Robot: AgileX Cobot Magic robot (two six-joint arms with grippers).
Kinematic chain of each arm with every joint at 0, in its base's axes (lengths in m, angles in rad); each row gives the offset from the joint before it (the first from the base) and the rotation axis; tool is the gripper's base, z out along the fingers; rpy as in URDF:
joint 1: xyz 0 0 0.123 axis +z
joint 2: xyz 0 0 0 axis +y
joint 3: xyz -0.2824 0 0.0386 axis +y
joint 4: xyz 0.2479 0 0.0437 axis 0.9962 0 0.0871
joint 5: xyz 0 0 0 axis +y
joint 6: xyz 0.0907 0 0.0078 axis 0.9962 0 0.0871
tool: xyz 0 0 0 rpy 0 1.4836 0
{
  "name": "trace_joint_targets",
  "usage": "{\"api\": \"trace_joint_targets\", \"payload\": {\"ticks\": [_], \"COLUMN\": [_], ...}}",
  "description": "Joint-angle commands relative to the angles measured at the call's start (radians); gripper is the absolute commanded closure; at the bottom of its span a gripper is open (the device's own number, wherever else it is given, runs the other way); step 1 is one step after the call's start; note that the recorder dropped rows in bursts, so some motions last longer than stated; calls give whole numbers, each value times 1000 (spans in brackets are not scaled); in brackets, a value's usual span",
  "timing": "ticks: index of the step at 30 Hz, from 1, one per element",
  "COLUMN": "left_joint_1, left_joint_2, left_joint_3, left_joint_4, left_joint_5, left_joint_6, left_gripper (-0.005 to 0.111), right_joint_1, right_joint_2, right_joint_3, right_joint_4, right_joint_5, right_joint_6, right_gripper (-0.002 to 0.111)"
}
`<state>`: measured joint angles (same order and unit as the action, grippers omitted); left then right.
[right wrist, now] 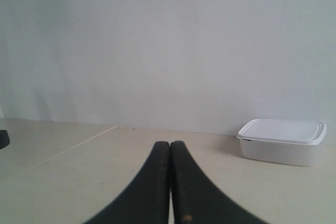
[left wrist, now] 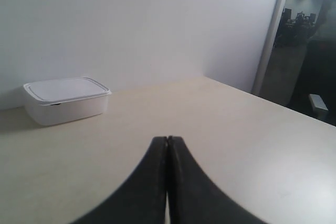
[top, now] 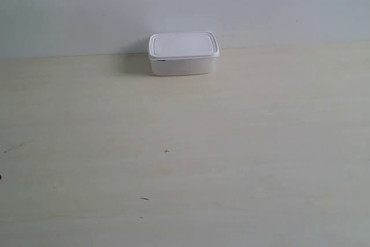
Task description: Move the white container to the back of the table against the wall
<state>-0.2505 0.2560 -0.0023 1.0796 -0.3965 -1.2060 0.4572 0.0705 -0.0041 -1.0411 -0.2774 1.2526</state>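
The white container (top: 183, 53) stands lidded at the far edge of the table (top: 185, 160), its back against the wall (top: 185, 4). Neither arm shows in the exterior view. In the left wrist view the container (left wrist: 65, 99) sits well ahead of my left gripper (left wrist: 167, 139), whose black fingertips press together on nothing. The right wrist view shows the same box (right wrist: 282, 141) by the wall (right wrist: 157, 45), far from my right gripper (right wrist: 170, 144), which is also shut and empty.
A few tiny dark specks (top: 166, 151) mark the tabletop. The left wrist view shows the table's side edge (left wrist: 294, 109), a pale vertical post (left wrist: 270, 35) and a dark room beyond. A small dark object (right wrist: 3, 139) sits at the right wrist view's border.
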Motion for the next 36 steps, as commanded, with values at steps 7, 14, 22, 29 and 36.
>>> {"api": "trace_joint_targets", "payload": {"ticks": [7,14,22,29,36], "left_joint_1": [-4,-6,-9,45,166], "left_joint_2": [-5,-5,-93,-234,-256], "left_joint_3": [2,2,2,2,2], "left_joint_4": [-2,-2,-2,-2,-2], "left_joint_5": [-3,-3,-3,-6,-10], "left_joint_6": [-1,-1,-1,-1,-1], "left_gripper": [107,107,107,107,107], "right_joint_1": [-4,-4,-4,-25,-164], "right_joint_2": [-5,-5,-38,-71,-71], "right_joint_3": [4,4,4,4,4], "right_joint_4": [2,2,2,13,13], "right_joint_5": [0,0,-2,-23,-25], "right_joint_6": [5,5,6,6,6], "right_gripper": [108,108,108,108,108]}}
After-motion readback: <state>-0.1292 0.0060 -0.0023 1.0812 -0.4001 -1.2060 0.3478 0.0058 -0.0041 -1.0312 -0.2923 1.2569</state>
